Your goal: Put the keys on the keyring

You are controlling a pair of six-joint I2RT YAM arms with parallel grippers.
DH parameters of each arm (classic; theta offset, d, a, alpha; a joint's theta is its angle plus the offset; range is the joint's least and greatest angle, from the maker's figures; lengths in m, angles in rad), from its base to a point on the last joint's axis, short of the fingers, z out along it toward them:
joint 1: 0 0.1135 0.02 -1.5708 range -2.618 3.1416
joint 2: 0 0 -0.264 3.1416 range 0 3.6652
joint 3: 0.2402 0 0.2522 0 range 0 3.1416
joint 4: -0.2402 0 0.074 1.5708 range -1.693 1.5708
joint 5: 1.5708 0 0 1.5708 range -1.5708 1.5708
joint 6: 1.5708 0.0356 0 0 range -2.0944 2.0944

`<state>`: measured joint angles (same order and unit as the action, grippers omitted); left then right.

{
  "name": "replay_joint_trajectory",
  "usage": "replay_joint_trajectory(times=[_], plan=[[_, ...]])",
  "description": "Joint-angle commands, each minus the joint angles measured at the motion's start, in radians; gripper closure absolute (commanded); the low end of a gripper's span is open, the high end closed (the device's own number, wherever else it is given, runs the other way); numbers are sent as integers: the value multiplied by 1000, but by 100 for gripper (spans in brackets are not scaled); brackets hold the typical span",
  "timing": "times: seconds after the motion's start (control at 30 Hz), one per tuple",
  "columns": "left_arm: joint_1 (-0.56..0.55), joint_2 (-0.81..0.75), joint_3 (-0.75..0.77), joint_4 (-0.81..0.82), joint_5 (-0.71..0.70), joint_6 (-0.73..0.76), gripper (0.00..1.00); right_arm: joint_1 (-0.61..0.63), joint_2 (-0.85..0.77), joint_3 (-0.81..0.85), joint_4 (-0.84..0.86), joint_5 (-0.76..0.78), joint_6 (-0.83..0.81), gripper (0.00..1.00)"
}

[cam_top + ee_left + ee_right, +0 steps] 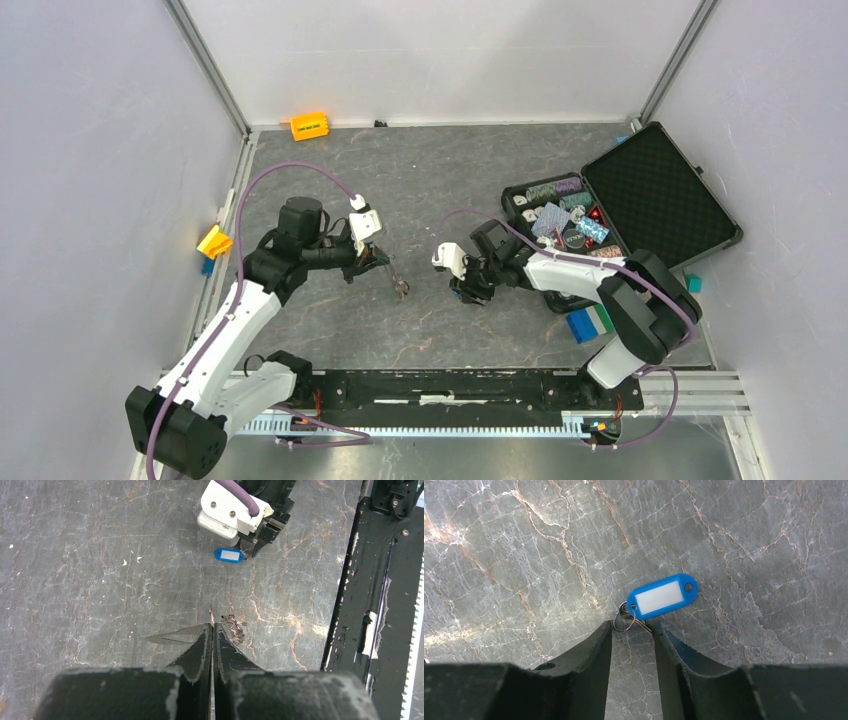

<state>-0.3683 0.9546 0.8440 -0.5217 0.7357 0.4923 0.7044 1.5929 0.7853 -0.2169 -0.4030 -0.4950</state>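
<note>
Right wrist view: the blue key tag (664, 596) lies on the desk (524, 555) just past the right claw (632, 628) — half-open, gripping nothing. The tag slants toward the upper right, with its wire loop (625, 620) between the claw tips. The left claw (211, 627) is pinched shut, farther off.

Open case (655, 190) beyond right claw (463, 293)

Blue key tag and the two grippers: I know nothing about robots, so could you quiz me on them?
1. True or false: the left gripper has its jaws pressed together.
2. Which sits closest to the blue key tag? A) right gripper B) left gripper C) black case
3. Fill in: the tag's label insert is ___.
Key: 1 true; 2 A; 3 white.
</note>
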Motion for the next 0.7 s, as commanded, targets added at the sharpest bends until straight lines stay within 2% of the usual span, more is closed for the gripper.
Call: replay_joint_trajectory(times=[0.0,0.3,0.67], plan=[[-4,-10,7,47,18,-9,98,18,22,22,13,20,10,59],[-4,-6,7,47,14,-9,98,24,30,41,18,18,20,64],[-4,-7,4,48,9,-7,98,24,24,66,10,-36,31,78]])
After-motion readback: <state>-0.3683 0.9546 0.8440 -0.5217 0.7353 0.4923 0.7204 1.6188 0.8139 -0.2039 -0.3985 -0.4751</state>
